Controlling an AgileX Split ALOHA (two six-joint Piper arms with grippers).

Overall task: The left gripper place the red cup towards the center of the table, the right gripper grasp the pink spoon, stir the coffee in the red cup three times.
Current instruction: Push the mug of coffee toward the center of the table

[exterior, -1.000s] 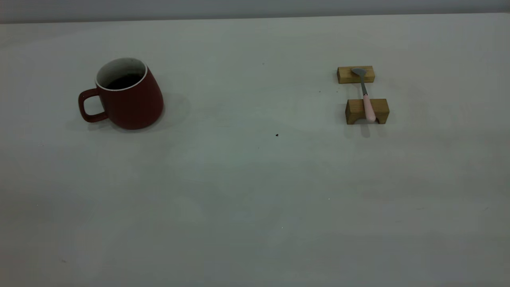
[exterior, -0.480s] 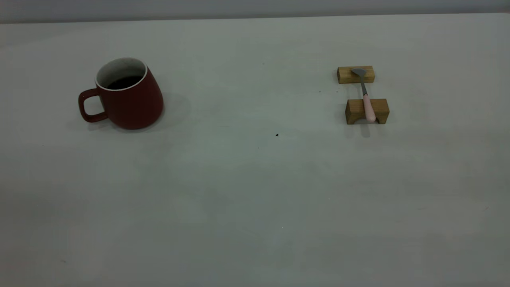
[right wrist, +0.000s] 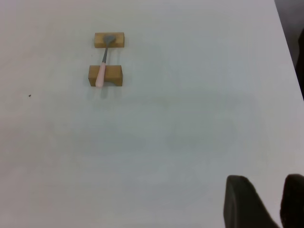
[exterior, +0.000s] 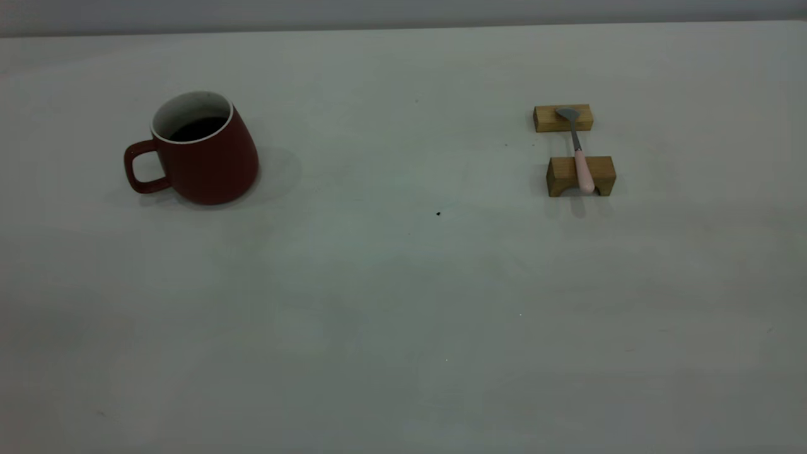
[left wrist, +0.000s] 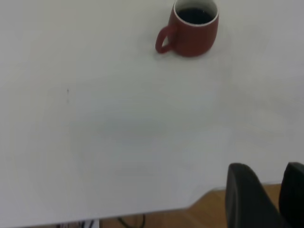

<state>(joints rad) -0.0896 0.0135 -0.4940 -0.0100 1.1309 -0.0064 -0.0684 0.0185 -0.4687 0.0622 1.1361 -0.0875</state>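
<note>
While both arms sit parked, the left gripper [left wrist: 268,199] has its fingers slightly apart, as does the right gripper [right wrist: 261,202]. From the left gripper, the red cup [exterior: 203,151] lies at 12 o'clock, well apart, left of table [exterior: 403,302] center, handle at 9 o'clock.

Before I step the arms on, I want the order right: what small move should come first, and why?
Probably bring the left claw toward the red cup. The cup stands far left on the table, untouched, coffee inside, and that claw hangs back at the table's edge. The pink spoon rests across two wooden blocks; it can wait.
</note>
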